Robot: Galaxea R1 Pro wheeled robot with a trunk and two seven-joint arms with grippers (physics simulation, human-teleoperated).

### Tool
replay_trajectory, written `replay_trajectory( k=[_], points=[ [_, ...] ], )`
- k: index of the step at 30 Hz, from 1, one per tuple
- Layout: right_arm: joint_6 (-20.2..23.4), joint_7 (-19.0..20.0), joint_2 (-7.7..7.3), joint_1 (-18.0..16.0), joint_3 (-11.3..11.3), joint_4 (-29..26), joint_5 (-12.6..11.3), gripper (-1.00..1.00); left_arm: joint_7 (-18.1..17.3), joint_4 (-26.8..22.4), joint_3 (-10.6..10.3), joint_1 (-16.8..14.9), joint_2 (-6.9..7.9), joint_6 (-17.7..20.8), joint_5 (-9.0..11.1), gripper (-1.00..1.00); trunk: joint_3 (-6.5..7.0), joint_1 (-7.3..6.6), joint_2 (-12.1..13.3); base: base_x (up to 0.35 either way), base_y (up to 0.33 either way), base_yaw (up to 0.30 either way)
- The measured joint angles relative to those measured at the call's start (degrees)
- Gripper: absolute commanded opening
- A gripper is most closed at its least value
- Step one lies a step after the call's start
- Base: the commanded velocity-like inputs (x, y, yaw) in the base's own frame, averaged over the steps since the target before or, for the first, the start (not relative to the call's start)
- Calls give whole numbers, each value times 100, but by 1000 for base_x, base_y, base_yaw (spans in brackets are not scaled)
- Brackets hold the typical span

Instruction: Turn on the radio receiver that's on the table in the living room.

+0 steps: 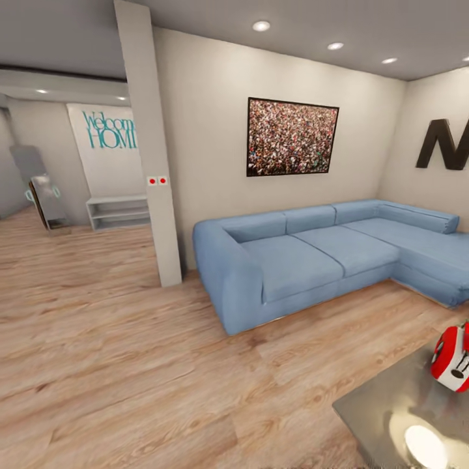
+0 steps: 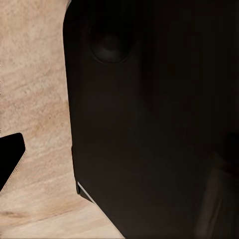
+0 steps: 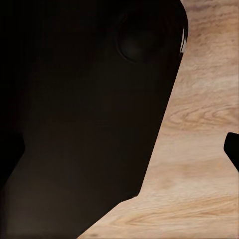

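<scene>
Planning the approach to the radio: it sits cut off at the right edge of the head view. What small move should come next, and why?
Probably turn the base to the right. The radio receiver sits on the table at the head view's lower right edge, partly cut off, so centring it should come before any reach.

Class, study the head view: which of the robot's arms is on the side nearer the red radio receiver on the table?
Right, as a judgement. The radio receiver sits on the table at the head view's far right, the right arm's side; the left arm's side lies across the frame.

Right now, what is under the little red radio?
The red radio sits on the glossy grey table. A bright lamp reflection shines on the tabletop. The radio's right part is cut off by the picture's edge.
</scene>
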Motion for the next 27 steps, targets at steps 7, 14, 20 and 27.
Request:
replay_trajectory(
  k=[7,14,20,27],
  points=[
    [5,0,0,0,-2,0,7,100,-8,0,-8,0,0,1,0,100,0,0,0,239,177,-29],
    [3,0,0,0,-2,0,35,100,-10,0,-9,0,0,2,0,100,0,0,0,288,204,-2],
    [11,0,0,0,-2,0,64,100,-4,14,-8,0,0,2,0,100,0,0,0,298,176,0],
    [16,0,2,0,-2,0,70,100,-4,25,-17,0,0,3,0,100,0,0,0,319,39,0]
  ],
)
